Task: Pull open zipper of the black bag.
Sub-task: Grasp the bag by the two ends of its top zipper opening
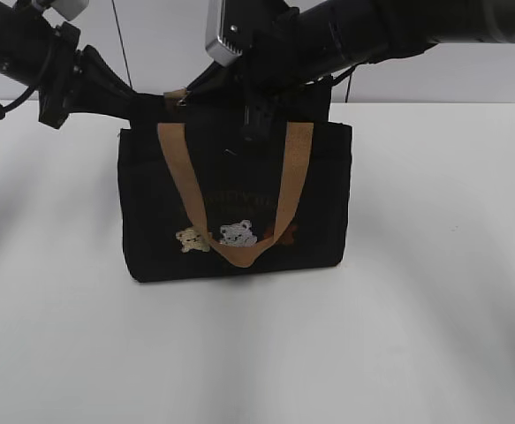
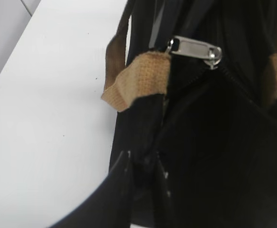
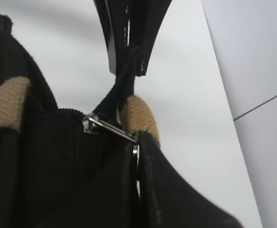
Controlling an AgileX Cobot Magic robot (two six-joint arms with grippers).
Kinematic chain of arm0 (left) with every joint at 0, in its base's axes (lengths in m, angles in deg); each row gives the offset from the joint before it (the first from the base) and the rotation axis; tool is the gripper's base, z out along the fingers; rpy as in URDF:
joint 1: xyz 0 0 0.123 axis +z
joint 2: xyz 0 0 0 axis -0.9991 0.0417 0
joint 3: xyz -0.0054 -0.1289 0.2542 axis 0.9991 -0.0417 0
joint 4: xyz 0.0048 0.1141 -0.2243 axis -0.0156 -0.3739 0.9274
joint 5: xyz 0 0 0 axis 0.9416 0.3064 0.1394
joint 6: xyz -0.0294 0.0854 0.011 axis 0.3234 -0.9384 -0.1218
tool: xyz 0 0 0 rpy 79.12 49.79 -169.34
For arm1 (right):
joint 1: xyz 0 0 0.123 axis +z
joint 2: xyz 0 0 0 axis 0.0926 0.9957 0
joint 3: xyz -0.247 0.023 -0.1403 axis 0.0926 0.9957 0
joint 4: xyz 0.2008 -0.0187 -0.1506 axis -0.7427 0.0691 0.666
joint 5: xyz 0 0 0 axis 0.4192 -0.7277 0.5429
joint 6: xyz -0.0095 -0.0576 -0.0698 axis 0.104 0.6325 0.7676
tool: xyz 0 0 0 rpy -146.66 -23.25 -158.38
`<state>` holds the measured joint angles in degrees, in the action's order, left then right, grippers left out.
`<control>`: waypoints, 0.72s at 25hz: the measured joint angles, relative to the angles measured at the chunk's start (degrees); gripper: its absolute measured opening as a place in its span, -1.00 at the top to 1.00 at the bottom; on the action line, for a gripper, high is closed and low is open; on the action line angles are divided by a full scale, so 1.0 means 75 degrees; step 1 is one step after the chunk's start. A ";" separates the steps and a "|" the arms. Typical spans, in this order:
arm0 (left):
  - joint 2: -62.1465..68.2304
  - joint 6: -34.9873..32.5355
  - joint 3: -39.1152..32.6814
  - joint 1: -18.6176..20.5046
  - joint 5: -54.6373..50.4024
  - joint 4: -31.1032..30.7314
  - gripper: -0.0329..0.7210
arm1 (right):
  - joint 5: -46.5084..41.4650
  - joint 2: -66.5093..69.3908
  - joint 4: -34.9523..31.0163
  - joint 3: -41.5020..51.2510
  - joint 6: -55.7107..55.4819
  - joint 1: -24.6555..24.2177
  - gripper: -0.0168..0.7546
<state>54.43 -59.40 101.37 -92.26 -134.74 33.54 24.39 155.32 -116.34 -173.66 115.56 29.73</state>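
Here the left hand (image 2: 143,183) pinches the black bag (image 1: 236,212) by its end to steady it, while the right hand (image 3: 133,142) clamps the zipper (image 3: 107,127) tab to pull.

bag front: the black bag (image 1: 237,199) carries faint brown lettering above the bear patches, too dim to read
other text: none legible in any view

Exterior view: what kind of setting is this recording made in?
Probably a lab or test bench, not a home: a bare white table, a plain pale wall behind it, and only the black bag staged between two black robot arms.
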 joint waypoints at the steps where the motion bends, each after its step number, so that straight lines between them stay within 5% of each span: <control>1: 0.0000 0.0000 0.0000 0.0000 0.0000 -0.0009 0.76 | 0.0000 0.0000 -0.0031 0.0007 -0.0063 0.0000 0.96; 18: -0.0014 0.0038 0.0055 -0.0024 -0.0171 -0.0415 0.77 | 0.0007 -0.0135 -0.0152 0.0044 -0.0317 -0.0009 0.96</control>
<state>54.32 -59.11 101.79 -92.44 -136.02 30.43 24.44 154.31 -117.48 -173.33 113.18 29.66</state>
